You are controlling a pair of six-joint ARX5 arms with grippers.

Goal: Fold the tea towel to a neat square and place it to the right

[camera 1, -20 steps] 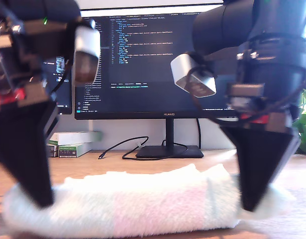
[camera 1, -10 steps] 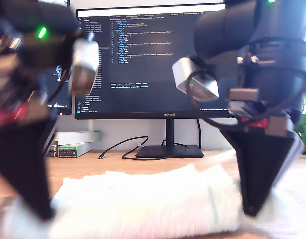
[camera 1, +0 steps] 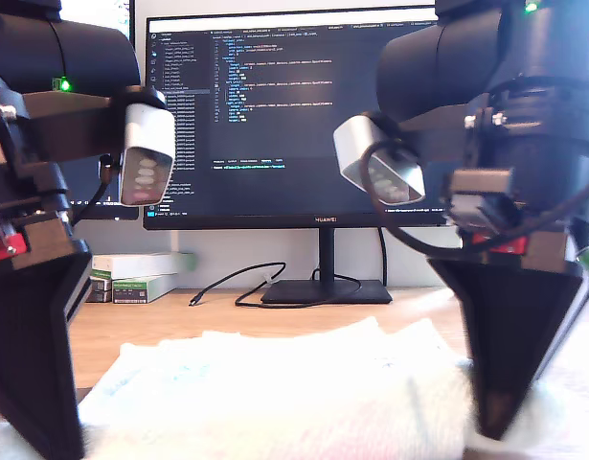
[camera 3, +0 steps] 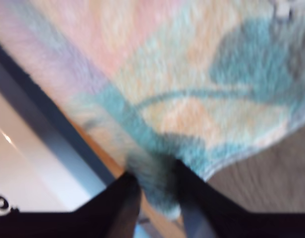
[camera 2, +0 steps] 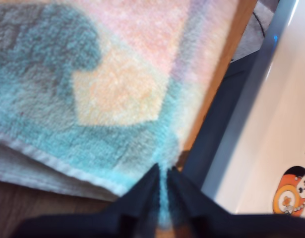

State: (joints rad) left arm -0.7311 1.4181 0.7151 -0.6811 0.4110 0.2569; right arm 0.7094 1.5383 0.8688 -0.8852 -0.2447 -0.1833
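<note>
The fluffy white terry tea towel with pale pink and mint-green bands [camera 1: 275, 393] lies spread across the wooden bench [camera 1: 179, 316], filling the foreground of the exterior view in front of a large black monitor showing lines of code [camera 1: 284, 115]. An arm stands at each end of the cloth; the wrist views do not show which is which. The spacing looks deliberate: holding two corners of one edge well apart keeps that edge taut and straight, so it can be carried over as a clean fold instead of bunching. My first gripper [camera 2: 162, 191] has its jaws pinched nearly together on a corner of the towel, a thin tuft of teal pile caught between them beside the hemmed edge. My second gripper [camera 3: 157, 191] has its jaws clamped on another corner, a thicker wad of pile filling the gap. Folding seems under way, with placing to the side yet to come.
</note>
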